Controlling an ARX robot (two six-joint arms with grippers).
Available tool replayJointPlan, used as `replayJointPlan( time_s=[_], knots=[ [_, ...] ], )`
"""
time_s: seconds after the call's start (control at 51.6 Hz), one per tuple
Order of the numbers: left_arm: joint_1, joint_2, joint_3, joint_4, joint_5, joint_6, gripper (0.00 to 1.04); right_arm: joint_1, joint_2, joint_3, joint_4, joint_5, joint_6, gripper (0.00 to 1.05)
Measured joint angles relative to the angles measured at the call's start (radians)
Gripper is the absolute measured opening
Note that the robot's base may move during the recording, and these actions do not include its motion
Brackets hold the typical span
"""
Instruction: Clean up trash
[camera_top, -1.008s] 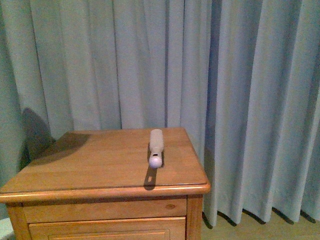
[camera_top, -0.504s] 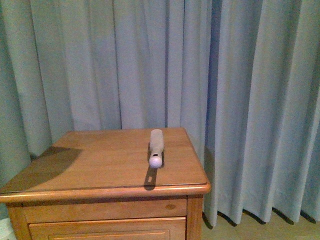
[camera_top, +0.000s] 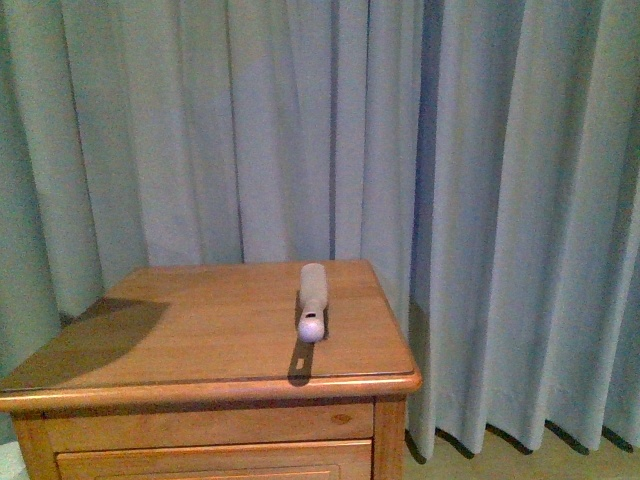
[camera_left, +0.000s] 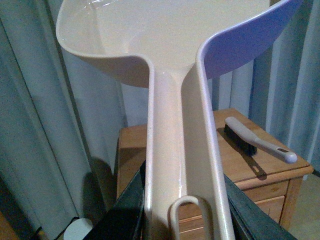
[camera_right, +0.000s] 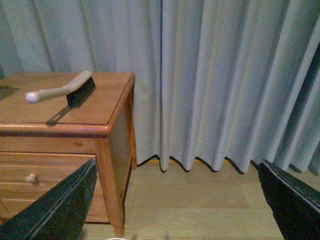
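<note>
All 3 cams toward nightstand (camera_top: 210, 335)

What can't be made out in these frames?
- The trash: in no view; the dustpan fills much of the left wrist view and hides what lies behind it.
- Pale round object on the floor beside the nightstand: left wrist view, cut by the frame edge, unidentifiable.
- Nightstand drawers: cropped in every view.

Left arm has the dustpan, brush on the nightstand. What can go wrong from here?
The brush sits toward the front right of the nightstand; a clumsy grab by the open right gripper may knock it off.
The dustpan blocks much of the left wrist view.
No trash shows in any view.
</note>
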Motion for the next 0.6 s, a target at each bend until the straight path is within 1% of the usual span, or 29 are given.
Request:
replayJointPlan(
  time_s=[0.388,0.407,0.426,0.446,0.485,0.523,0.562,0.601],
  knots=[
    [0.000,0.000,0.000,0.000,-0.001,0.000,0.27,0.000,0.000,0.000,0.000,0.002,0.000,0.97],
    [0.000,0.000,0.000,0.000,-0.001,0.000,0.27,0.012,0.010,0.001,-0.005,0.044,0.005,0.97],
    [0.000,0.000,0.000,0.000,-0.001,0.000,0.27,0.035,0.032,0.006,-0.010,0.127,0.015,0.97],
    [0.000,0.000,0.000,0.000,-0.001,0.000,0.27,0.049,0.047,0.010,-0.007,0.165,0.027,0.97],
    [-0.001,0.000,0.000,0.000,-0.001,0.000,0.27,0.089,0.142,0.033,0.041,0.322,0.051,0.97],
    [-0.001,0.000,0.000,0.000,-0.002,-0.001,0.27,0.094,0.257,0.066,0.113,0.426,0.069,0.97],
    [-0.001,0.000,0.000,0.000,-0.002,-0.001,0.27,0.089,0.350,0.100,0.166,0.462,0.084,0.97],
    [-0.003,0.001,0.000,0.000,0.002,-0.001,0.27,0.080,0.474,0.158,0.237,0.476,0.097,0.97]
  ],
)
